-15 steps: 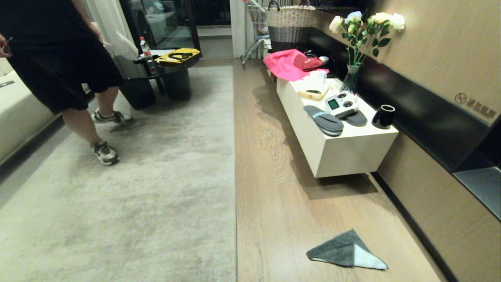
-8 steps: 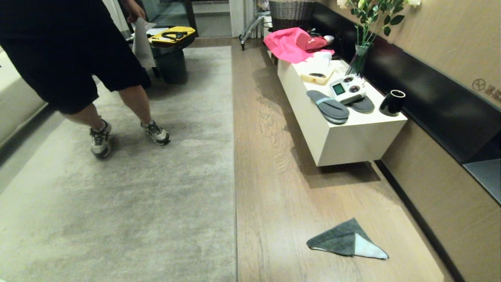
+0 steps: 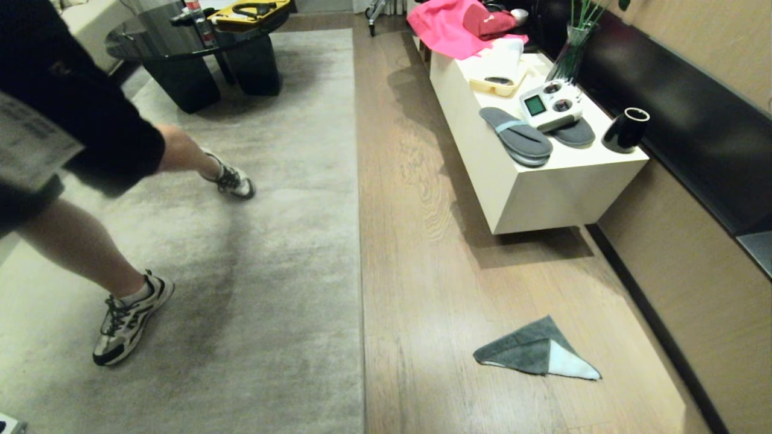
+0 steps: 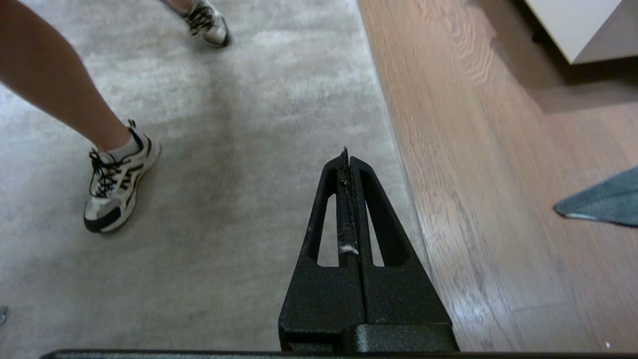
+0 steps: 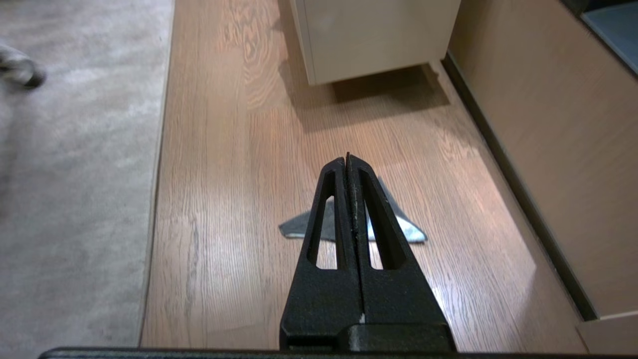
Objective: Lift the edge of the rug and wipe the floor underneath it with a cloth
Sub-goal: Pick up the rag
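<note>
The beige-grey rug lies flat, its straight rug edge [image 3: 362,271] running away from me beside the wood floor [image 3: 434,271]. The cloth [image 3: 531,352], dark grey with a pale folded corner, lies loose on the planks to the right. Neither gripper shows in the head view. My left gripper [image 4: 347,154] is shut and empty, hanging over the rug just inside the rug edge [image 4: 394,149], with the cloth [image 4: 603,202] off to one side. My right gripper [image 5: 347,157] is shut and empty above the floor, partly hiding the cloth [image 5: 299,227] behind it.
A person walks on the rug at the left, one shoe [image 3: 129,319] near, the other [image 3: 232,181] farther off. A low white cabinet [image 3: 543,199] with slippers [image 3: 515,135] and a black cup [image 3: 624,129] stands right of the floor strip. A wall [image 3: 693,289] closes the right side.
The head view has tipped downward, so the whole scene has slid up the picture. The person has stepped across the rug toward the near left. Cloth and rug lie as before.
</note>
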You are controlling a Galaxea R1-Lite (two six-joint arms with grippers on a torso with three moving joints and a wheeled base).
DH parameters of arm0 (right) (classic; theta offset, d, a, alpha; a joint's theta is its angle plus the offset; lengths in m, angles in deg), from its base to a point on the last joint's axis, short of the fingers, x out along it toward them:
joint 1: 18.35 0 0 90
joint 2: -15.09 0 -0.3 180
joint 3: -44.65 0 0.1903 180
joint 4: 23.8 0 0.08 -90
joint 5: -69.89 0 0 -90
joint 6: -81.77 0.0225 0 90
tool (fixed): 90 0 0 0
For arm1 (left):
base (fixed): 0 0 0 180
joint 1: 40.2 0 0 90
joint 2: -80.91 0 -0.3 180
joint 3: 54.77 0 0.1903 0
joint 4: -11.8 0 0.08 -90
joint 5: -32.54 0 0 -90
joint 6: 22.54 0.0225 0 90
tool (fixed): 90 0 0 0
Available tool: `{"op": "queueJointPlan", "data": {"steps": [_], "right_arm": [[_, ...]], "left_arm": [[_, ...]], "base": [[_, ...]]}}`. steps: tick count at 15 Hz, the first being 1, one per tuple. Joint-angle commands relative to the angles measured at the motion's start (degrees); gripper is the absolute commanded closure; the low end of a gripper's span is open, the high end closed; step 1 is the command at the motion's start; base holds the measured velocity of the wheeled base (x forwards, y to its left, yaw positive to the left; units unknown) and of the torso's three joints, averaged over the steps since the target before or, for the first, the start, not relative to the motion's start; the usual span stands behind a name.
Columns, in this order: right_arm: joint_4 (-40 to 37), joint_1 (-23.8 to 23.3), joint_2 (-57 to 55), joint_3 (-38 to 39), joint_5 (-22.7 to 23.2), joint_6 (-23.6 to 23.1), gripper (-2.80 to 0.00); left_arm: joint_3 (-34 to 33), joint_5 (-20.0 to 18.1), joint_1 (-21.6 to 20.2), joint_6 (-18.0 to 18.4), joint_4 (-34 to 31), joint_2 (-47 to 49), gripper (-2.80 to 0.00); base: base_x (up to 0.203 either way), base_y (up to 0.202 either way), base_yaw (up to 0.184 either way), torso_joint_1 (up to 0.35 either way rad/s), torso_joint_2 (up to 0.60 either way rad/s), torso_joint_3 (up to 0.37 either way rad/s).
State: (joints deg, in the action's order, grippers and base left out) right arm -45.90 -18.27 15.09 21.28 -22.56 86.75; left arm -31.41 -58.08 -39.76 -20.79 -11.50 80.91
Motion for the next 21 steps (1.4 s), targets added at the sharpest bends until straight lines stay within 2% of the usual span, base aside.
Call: {"op": "queueJointPlan", "data": {"steps": [1, 21], "right_arm": [[0.05, 0.01, 0.00, 0.00, -0.01, 0.03, 0.00], [0.05, 0.01, 0.00, 0.00, -0.01, 0.03, 0.00]], "left_arm": [[0.00, 0.00, 0.00, 0.01, 0.01, 0.00, 0.00], [0.00, -0.09, 0.00, 0.01, 0.01, 0.00, 0.00]], "base": [[0.000, 0.000, 0.000, 0.010, 0.01, -0.194], [0.000, 0.000, 0.000, 0.003, 0.00, -0.196]]}}
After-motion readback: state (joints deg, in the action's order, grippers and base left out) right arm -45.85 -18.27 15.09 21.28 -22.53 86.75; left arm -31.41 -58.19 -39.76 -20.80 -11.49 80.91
